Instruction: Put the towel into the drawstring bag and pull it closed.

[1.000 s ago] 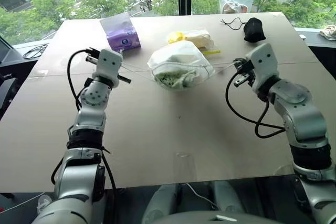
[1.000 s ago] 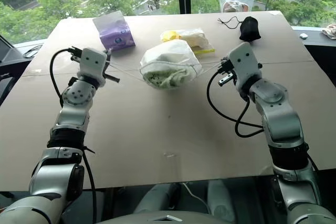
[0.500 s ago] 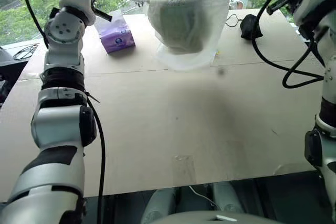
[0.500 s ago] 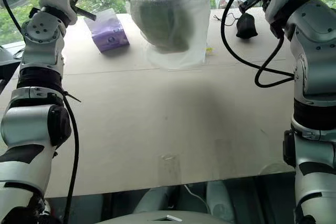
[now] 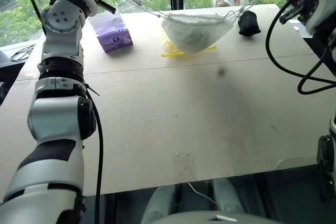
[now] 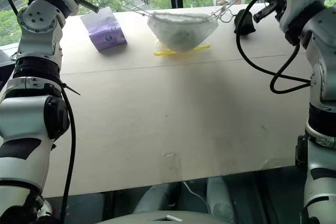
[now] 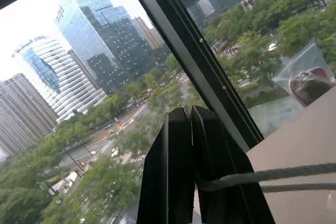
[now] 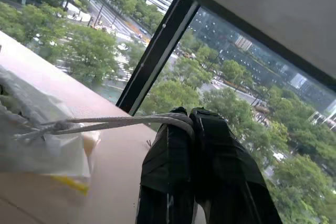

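Drawstring bag [image 6: 181, 30] hangs — cords [image 8: 113, 123] pulled taut.

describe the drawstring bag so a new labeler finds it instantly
Look to the far middle of the brown table, near the window. The drawstring bag hangs there, strung on taut white cords between the left gripper and the right gripper. Unlike the purple packet and black pouch lying flat beside it, it is white, thin and bulging.
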You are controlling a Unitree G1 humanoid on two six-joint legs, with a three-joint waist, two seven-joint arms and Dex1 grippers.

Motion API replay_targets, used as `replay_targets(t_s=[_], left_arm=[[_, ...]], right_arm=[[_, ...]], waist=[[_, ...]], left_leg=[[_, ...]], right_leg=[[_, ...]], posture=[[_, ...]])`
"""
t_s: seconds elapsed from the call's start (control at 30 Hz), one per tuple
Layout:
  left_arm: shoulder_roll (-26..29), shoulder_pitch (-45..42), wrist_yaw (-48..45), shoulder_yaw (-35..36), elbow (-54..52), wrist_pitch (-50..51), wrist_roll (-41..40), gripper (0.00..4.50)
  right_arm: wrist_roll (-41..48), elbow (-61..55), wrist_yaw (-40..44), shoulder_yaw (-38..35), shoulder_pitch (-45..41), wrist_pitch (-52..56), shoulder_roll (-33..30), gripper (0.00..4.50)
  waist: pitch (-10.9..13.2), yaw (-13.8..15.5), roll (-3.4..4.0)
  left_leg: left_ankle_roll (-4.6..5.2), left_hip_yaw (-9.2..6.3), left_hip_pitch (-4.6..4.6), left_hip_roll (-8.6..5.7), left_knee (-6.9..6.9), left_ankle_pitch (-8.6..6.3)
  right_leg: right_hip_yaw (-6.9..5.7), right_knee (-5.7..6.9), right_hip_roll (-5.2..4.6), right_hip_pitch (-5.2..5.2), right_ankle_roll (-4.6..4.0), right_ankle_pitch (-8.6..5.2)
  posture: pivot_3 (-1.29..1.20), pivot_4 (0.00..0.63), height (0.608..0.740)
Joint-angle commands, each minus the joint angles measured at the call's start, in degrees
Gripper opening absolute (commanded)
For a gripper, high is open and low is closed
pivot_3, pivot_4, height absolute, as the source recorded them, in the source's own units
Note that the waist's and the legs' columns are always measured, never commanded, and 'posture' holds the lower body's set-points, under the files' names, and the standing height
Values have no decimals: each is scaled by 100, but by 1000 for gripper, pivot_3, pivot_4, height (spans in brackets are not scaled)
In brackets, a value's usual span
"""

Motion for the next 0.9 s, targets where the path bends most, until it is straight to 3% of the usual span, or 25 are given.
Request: replay_targets(t_s=[0.03, 0.07, 0.17, 0.27, 0.37, 0.53, 0.67, 0.8, 0.9], left_arm=[[-73, 146, -206, 64, -97, -240, -134, 22], [-72, 59, -219, 102, -173, -292, -176, 22], [-110, 145, -230, 23, 56, -74, -63, 22], [-188, 129, -251, 156, -154, -245, -251, 22], [22, 25, -119, 177, -15, -218, -166, 22], [691, 476, 1137, 870, 700, 307, -483, 22], [990, 706, 1573, 1358, 473, 73, -828, 22], [952, 810, 1429, 1445, 279, -74, -966, 22], [499, 1043, 255, 1420, -34, 269, -1415, 22]], right_arm=[[159, 6, -32, -84, 241, 124, 166, 0], [393, -121, -61, -228, 37, 263, 312, 0], [196, -43, -21, -62, 116, 157, 228, 0], [66, -141, 104, 126, 302, -56, 35, 0], [203, -88, -26, -227, -23, 255, -49, 0], [-874, 1158, -1035, -1450, 1552, -149, -745, 0], [-706, 968, -1111, -2200, 1960, -259, -884, 0], [-260, 814, -760, -2133, 1912, -438, -801, 0], [518, 321, 4, -1792, 2125, -377, -607, 0]], waist=[[7, 44, -5], [54, 31, 3], [75, 10, 17], [66, 19, 12], [68, -25, 14], [59, 5, 2], [70, 4, 20], [67, -18, 15], [61, -15, 16]], left_leg=[[17, -3, 61, 0, -32, -12], [25, 12, 58, -2, -44, -15], [26, 27, -67, -8, 60, -10], [25, 21, -59, -7, 40, -11], [26, 28, -59, -8, 35, -12], [26, 26, -45, -6, 26, -12], [26, 49, -47, -7, 36, -12], [26, 60, -38, -4, 42, -12], [26, 74, -28, -2, 42, -12]], right_leg=[[-5, -32, -1, 61, -1, 0], [-2, -82, -1, 73, 0, -1], [18, -6, -4, -41, 12, 17], [11, -21, -7, -37, 12, 17], [11, -40, -8, -33, 12, 17], [14, -34, -6, -29, 12, 17], [36, -21, -9, -37, 12, 17], [49, 14, -4, -46, 12, 17], [62, 16, -2, -40, 12, 17]], posture=[[0, 150, 740], [0, 150, 740], [0, 150, 740], [0, 150, 740], [0, 150, 740], [0, 150, 740], [0, 150, 740], [0, 150, 740], [0, 150, 740]])
